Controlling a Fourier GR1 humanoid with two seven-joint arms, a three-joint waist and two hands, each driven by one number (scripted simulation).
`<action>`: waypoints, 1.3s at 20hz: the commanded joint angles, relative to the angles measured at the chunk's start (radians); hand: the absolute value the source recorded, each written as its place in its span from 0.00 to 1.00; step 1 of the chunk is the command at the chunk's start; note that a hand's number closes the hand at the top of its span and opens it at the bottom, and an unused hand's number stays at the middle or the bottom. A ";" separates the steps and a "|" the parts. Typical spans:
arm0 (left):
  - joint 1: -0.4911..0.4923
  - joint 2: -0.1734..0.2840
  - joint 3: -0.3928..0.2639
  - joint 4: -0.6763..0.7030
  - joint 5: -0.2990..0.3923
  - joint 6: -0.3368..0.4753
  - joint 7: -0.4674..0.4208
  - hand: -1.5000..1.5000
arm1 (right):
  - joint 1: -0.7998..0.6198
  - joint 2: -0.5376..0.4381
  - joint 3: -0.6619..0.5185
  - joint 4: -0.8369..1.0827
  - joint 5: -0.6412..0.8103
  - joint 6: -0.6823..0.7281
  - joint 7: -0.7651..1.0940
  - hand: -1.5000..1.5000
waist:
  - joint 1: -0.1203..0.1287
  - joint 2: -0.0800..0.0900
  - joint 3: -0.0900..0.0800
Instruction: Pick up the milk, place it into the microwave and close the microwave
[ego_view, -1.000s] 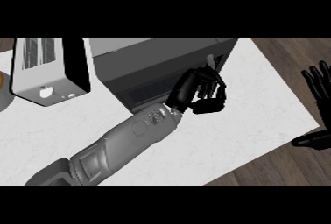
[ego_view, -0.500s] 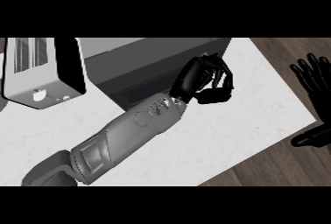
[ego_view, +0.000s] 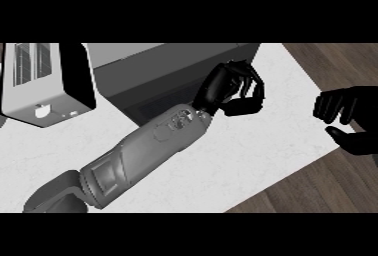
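The dark grey microwave (ego_view: 159, 70) stands at the back of the white counter (ego_view: 244, 160). No milk shows anywhere in the head view. My left forearm stretches from the lower left up to the microwave's right front corner. There my left hand (ego_view: 229, 90) has its fingers curled against the thumb, and nothing shows inside them. The microwave's door is closed. My right hand (ego_view: 345, 107) hangs at the right edge, off the counter's side, with its fingers relaxed and nothing in it.
A silver toaster (ego_view: 44, 80) with black sides stands at the back left, next to the microwave. The counter's right edge runs diagonally, with brown wooden floor (ego_view: 325, 192) beyond it.
My left hand has slid farther along the microwave's front towards its right corner, staying curled. My right hand has come lower and inward, its fingers bending from upright to drooping.
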 joint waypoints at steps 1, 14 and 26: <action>-0.047 -0.032 0.012 0.037 0.018 0.007 0.000 1.00 | -0.013 -0.006 0.046 -0.056 0.004 0.106 -0.049 1.00 | -0.023 0.007 0.003; -0.038 -0.031 0.009 0.038 0.044 0.040 -0.022 1.00 | -0.002 -0.010 0.107 -0.208 -0.043 0.096 0.022 1.00 | -0.047 0.008 0.005; -0.004 -0.030 0.122 0.041 0.100 0.220 -0.048 1.00 | 0.049 -0.029 0.125 -0.302 -0.074 0.075 0.067 1.00 | -0.030 -0.006 -0.003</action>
